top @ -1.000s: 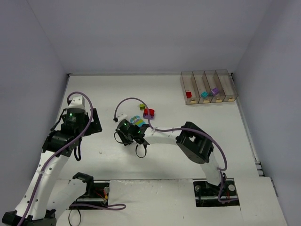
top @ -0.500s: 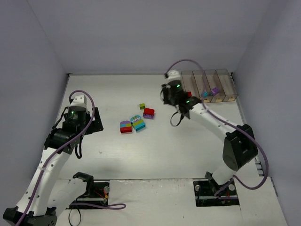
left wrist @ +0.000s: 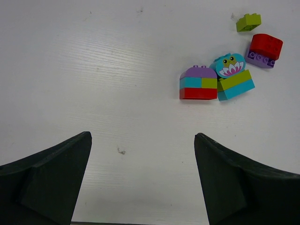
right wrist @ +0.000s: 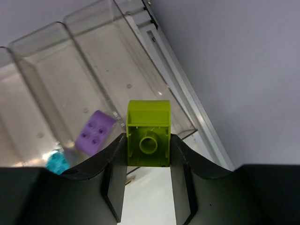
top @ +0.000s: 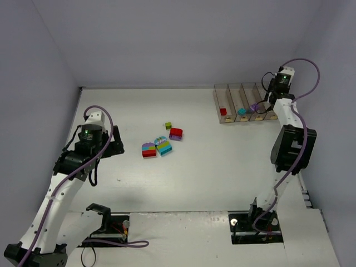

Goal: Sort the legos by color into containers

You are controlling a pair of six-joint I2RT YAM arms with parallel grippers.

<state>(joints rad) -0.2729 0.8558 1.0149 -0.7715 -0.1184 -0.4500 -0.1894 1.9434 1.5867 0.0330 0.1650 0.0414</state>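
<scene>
The right pincer is clamped on a small lime green plastic brick, held hollow side toward the wrist camera above the row of four clear plastic bins. Beneath and beside the fingertips sit a purple studded brick and a teal brick, each in its own compartment. The bare end compartment lies just beyond the tips.

The risk is a release over the dividing wall (I cannot tell which compartment the brick hangs over). It could glance off into the purple bin or bounce out past the end rim.

The left pincer is spread wide and holds nothing; the loose multicolour stacked bricks lie ahead of it.
</scene>
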